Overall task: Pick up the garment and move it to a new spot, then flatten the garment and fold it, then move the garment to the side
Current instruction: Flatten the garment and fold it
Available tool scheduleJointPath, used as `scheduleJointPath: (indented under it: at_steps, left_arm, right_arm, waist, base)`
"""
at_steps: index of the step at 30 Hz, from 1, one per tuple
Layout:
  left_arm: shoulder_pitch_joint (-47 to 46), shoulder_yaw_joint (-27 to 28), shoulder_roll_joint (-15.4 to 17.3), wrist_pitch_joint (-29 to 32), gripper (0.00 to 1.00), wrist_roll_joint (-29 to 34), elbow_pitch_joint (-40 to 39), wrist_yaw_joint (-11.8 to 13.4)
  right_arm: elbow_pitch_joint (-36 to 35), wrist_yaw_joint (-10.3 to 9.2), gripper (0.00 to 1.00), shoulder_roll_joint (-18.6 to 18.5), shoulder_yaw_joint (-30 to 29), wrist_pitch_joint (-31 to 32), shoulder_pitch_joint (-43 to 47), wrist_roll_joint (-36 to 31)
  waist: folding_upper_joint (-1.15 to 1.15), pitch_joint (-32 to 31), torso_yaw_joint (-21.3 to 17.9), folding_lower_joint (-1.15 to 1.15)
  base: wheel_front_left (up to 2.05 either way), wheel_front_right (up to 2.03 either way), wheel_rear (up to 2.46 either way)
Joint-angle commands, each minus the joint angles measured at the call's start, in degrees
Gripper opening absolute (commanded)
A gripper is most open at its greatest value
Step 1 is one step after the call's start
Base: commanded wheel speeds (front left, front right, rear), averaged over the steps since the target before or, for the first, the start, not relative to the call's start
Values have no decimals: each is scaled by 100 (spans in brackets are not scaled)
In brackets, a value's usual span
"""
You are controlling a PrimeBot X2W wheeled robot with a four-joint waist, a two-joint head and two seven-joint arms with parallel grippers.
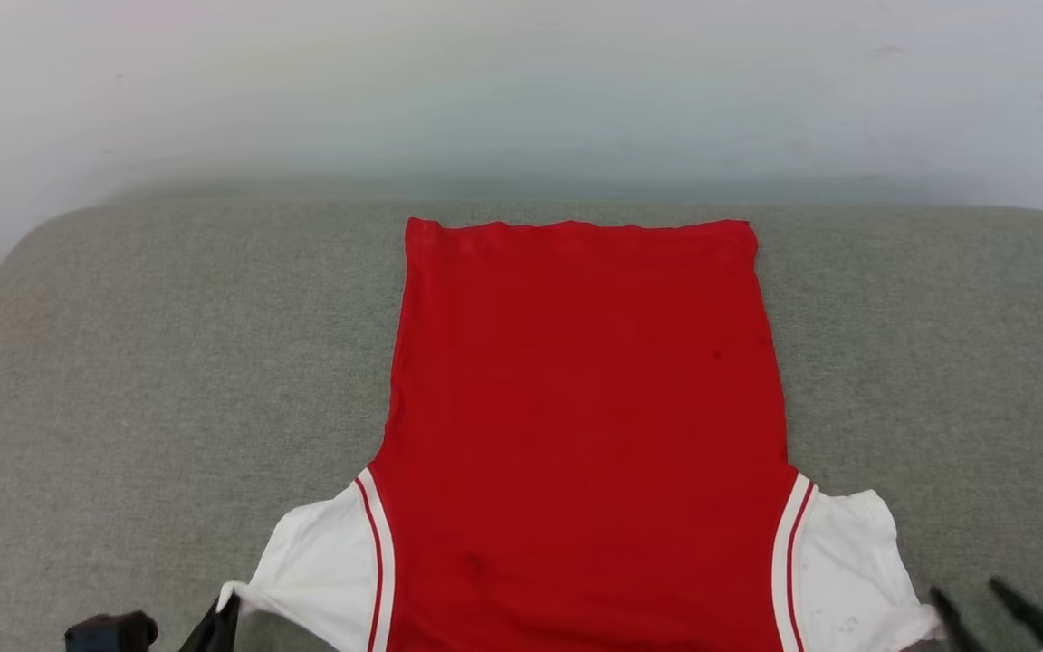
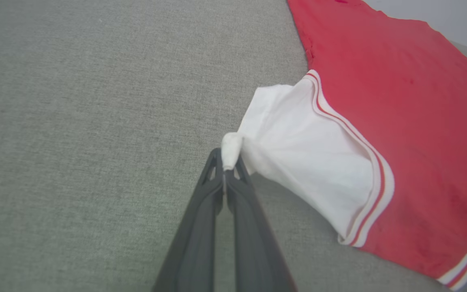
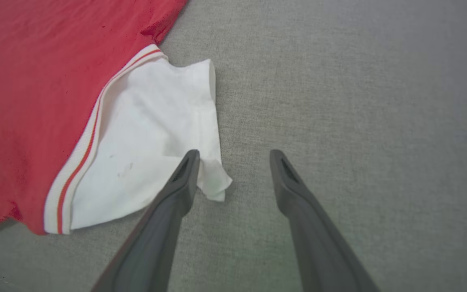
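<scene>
Left wrist view: left gripper (image 2: 226,168) clamps the garment (image 2: 399,121) at 1 white sleeve tip. The right gripper (image 3: 233,156) holds its fingers apart beside the other sleeve (contact unclear). Garment lies flat on grey cushion (image 1: 123,362), long axis pointing away.

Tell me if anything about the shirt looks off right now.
The garment lies mostly flat, but its left sleeve is pulled to a bunched point, pinched in the shut left gripper. The right sleeve has a crumpled corner beside the open right gripper.
</scene>
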Motion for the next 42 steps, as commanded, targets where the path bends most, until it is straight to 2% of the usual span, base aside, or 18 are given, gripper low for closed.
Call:
scheduleJointPath:
  at_steps: [1, 6, 11, 14, 17, 21, 24, 27, 32, 36, 42]
  left_arm:
    - [-115, 17, -52, -41, 0, 61, -39, -17]
    - [-270, 126, -198, -35, 0, 267, -156, -53]
    - [-473, 253, -349, -35, 0, 578, -371, -64]
    - [-635, 332, -459, -29, 0, 792, -542, -94]
    - [-829, 359, -608, -29, 0, 998, -697, -136]
    - [-1080, 382, -837, -29, 0, 1268, -830, -226]
    - [-1226, 408, -1019, -29, 0, 1450, -867, -303]
    - [-1341, 428, -1177, -29, 0, 1613, -869, -377]
    - [-1569, 453, -1408, -29, 0, 1855, -891, -572]
    - [-1746, 497, -1613, -29, 0, 2028, -912, -699]
    - [-1906, 575, -1893, -27, 0, 2265, -939, -870]
  right_arm:
    - [-115, -8, 100, -49, -120, -29, -153, -50]
    - [-685, -8, 100, -101, -779, 54, -509, 85]
    - [-1278, -8, 100, -303, -1318, 308, -1373, 140]
    - [-1508, -8, 100, -507, -1378, 716, -2114, 221]
    - [-1620, -8, 100, -788, -1202, 1254, -2975, 282]
    - [-1403, -8, 100, -1150, -777, 2127, -4053, 443]
    - [-1049, -7, 100, -1269, -458, 2958, -4837, 578]
    - [-507, -8, 100, -1304, -206, 4042, -5479, 704]
    - [39, -7, 100, -1409, 130, 5483, -6439, 570]
    - [335, -7, 100, -1343, 171, 6198, -7027, 391]
    - [599, -7, 100, -1254, 247, 6609, -7385, -6]
  waist:
    - [0, 50, 38, 0]
    - [0, 263, 168, 0]
    - [0, 650, 391, 0]
    - [0, 975, 561, 0]
    - [0, 1345, 755, 0]
    - [0, 1797, 1011, 0]
    - [0, 2081, 1179, 0]
    - [0, 2345, 1318, 0]
    - [0, 2835, 1578, 0]
    - [0, 3170, 1767, 0]
    - [0, 3578, 1959, 0]
  base:
    - [0, 0, 0]
    - [0, 0, 0]
    - [0, 0, 0]
    - [0, 0, 0]
    - [0, 0, 0]
    - [0, 0, 0]
    - [0, 0, 0]
    - [0, 0, 0]
    - [0, 0, 0]
    - [0, 0, 0]
    - [0, 0, 0]
